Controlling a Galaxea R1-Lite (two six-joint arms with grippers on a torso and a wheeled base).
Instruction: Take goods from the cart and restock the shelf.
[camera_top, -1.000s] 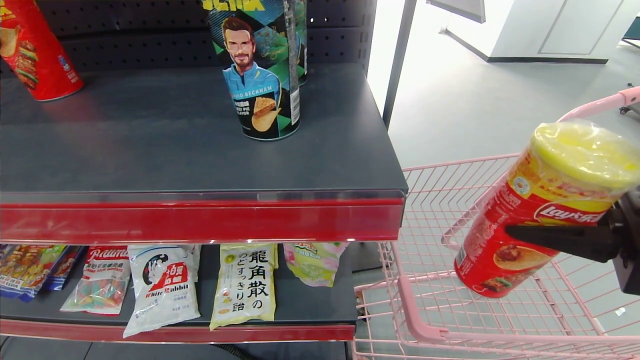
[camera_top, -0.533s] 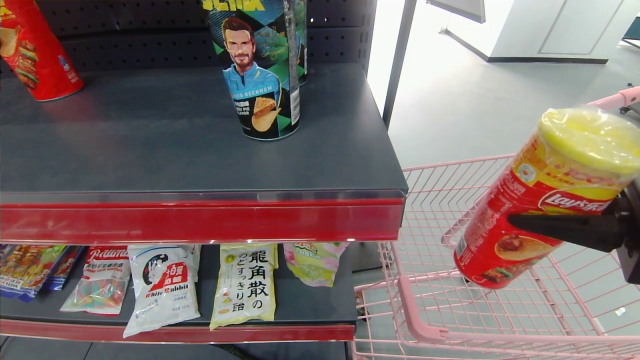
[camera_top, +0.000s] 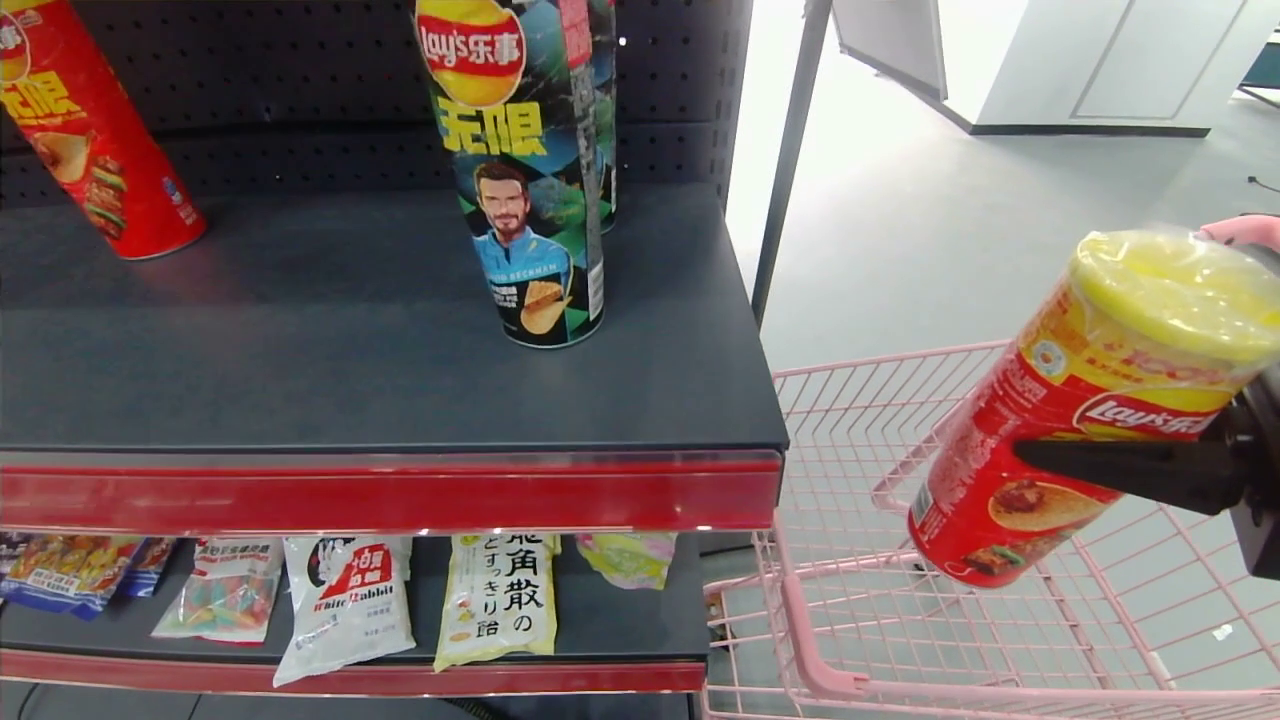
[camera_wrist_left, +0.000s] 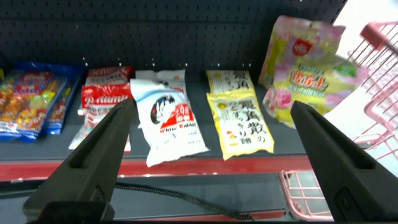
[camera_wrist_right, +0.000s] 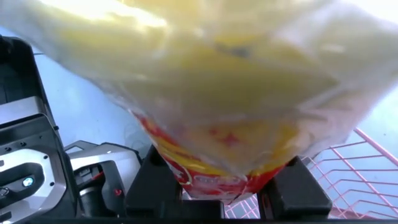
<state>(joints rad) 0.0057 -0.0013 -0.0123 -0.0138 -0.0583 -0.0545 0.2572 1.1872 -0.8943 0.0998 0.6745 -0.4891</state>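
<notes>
My right gripper (camera_top: 1120, 465) is shut on a red chip can with a yellow lid (camera_top: 1090, 400), holding it tilted above the pink cart (camera_top: 840, 620), right of the shelf. That can (camera_wrist_right: 230, 112) sits close between the right gripper (camera_wrist_right: 227, 186) and its black fingers (camera_wrist_right: 152, 186). The upper shelf board (camera_top: 300, 350) carries a black-green chip can (camera_top: 525, 170) near its right end and a red can (camera_top: 95, 130) leaning at far left. My left gripper (camera_wrist_left: 211, 155) is open, level with the lower shelf (camera_wrist_left: 186, 165), with nothing between its fingers.
The lower shelf holds several snack bags (camera_top: 345, 600), also seen as bags (camera_wrist_left: 171, 115) in the left wrist view, with a pink-yellow bag (camera_wrist_left: 305, 68) standing at the right end. A dark pole (camera_top: 785, 160) stands beyond the shelf. Open grey floor lies beyond.
The head camera tilted up, so the shelf sits lower in the picture. The right gripper lifted the red can slightly within the last second.
</notes>
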